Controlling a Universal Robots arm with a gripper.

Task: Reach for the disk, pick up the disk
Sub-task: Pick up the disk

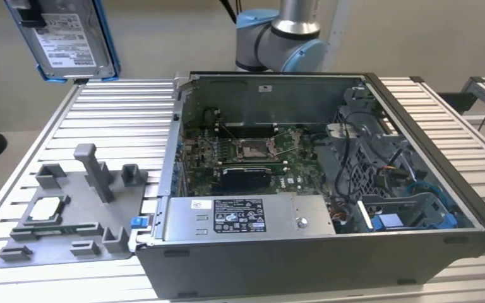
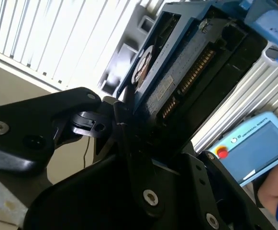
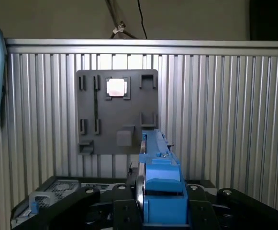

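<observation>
The disk (image 1: pixel 70 38), a silver drive with a white label in a blue bracket frame, hangs high above the table's far corner at the exterior view's left. My gripper (image 1: pixel 28 12) is shut on it from above. In the first wrist view the disk (image 3: pixel 160 189) stands edge-on between the black fingers (image 3: pixel 122 208), and my gripper (image 3: pixel 160 206) is clamped on its blue frame. In the second wrist view the disk's underside with its connector row (image 2: pixel 186 81) is pinched by the gripper (image 2: pixel 124 124).
An open computer case (image 1: pixel 251 88) takes up the middle of the slatted metal table (image 1: pixel 108 107). A grey fixture tray (image 1: pixel 74 189) with a small silver chip (image 1: pixel 47 207) lies at the exterior view's left. A teach pendant (image 2: pixel 253 143) and a person's arm (image 2: pixel 277 191) are nearby.
</observation>
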